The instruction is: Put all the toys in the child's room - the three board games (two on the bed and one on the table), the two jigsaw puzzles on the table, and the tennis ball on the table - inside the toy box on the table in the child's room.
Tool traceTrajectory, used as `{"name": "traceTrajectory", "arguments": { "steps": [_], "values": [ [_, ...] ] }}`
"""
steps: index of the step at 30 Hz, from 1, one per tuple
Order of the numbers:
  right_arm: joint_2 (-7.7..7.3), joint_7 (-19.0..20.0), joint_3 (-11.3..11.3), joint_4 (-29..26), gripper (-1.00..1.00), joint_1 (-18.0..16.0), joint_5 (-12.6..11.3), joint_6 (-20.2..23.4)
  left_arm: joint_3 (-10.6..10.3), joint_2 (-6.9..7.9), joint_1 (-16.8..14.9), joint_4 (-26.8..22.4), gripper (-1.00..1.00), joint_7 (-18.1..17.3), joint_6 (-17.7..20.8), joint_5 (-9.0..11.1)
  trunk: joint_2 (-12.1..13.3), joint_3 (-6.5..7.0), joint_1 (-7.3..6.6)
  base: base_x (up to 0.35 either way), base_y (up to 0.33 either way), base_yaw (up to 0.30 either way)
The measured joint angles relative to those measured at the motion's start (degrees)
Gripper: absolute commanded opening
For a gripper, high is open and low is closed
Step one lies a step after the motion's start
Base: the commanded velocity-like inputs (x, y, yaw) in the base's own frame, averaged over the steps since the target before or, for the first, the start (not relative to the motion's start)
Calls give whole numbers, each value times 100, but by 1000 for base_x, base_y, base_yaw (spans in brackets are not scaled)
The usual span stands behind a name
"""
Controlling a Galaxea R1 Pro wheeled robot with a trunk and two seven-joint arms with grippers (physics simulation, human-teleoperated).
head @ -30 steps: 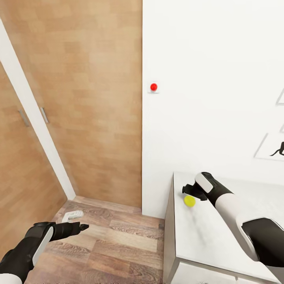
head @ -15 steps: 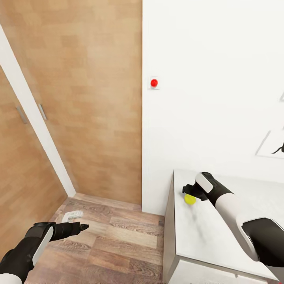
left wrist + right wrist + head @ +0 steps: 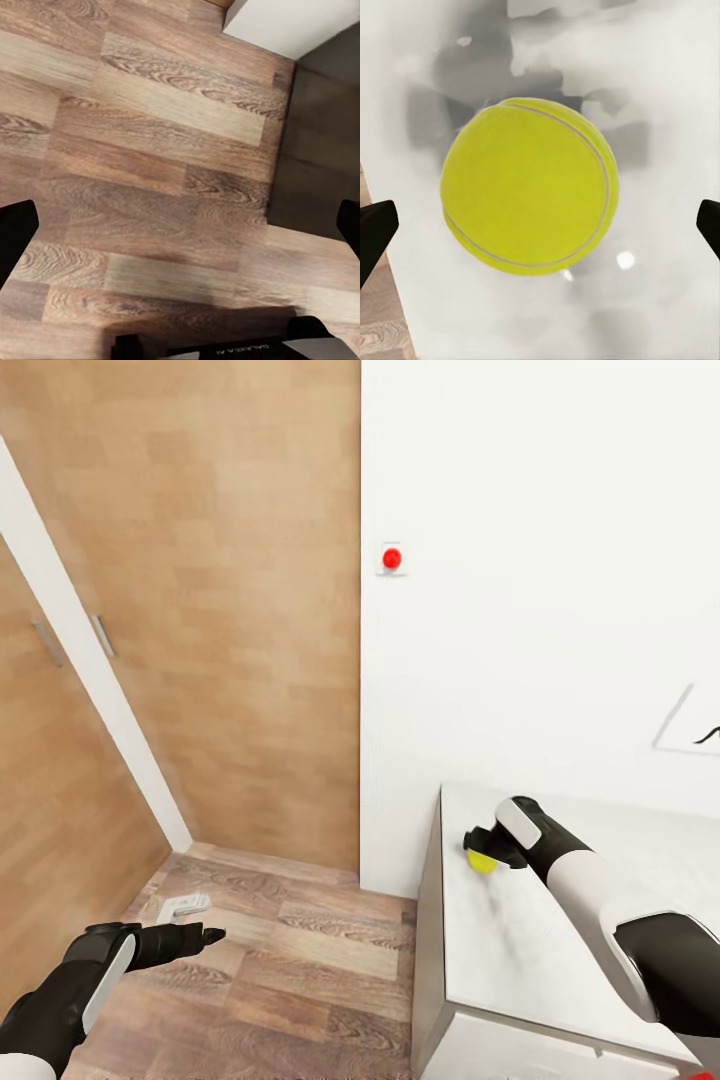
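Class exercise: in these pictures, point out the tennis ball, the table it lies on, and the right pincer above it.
tennis ball [image 3: 530,186], right wrist view, middle of its yellow-green face.
table [image 3: 520,970], head view, bare stretch of the pale top.
right pincer [image 3: 480,847], head view, midway between its fingertips, open over the ball.

Mirrored, upside-down lettering (illegible) on left tool's [image 3: 180,225] body, nothing else readable

tennis ball [image 3: 483,862] half-hidden by right gripper [image 3: 484,847]
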Motion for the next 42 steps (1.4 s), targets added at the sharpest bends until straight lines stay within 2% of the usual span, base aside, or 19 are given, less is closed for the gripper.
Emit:
{"name": "traceTrajectory", "arguments": {
  "steps": [12,17,20,37,38,42],
  "values": [
    [-14,0,0,-8,100,0,0,-50,-31,0,0,1,100,0,0,1,-1,-86,-1,14,0,0],
    [-18,0,-1,-9,100,0,0,-68,-306,1,0,-5,100,-12,-3,-5,0,-89,-1,57,0,0],
    [-19,0,-1,-4,100,0,0,-70,-381,2,0,-5,100,-22,-3,-12,0,-89,0,12,0,0],
    [-15,1,1,0,100,3,0,-65,-417,2,0,0,100,-27,-3,-17,0,-89,0,1,0,0],
    [-16,1,0,0,-100,2,0,-67,-417,3,0,-1,100,-27,-3,-17,0,-89,0,0,0,0],
    [-19,4,2,0,-100,-1,23,-58,-412,3,0,0,100,-26,-3,-16,-1,-89,-1,0,0,0]
  ]
}}
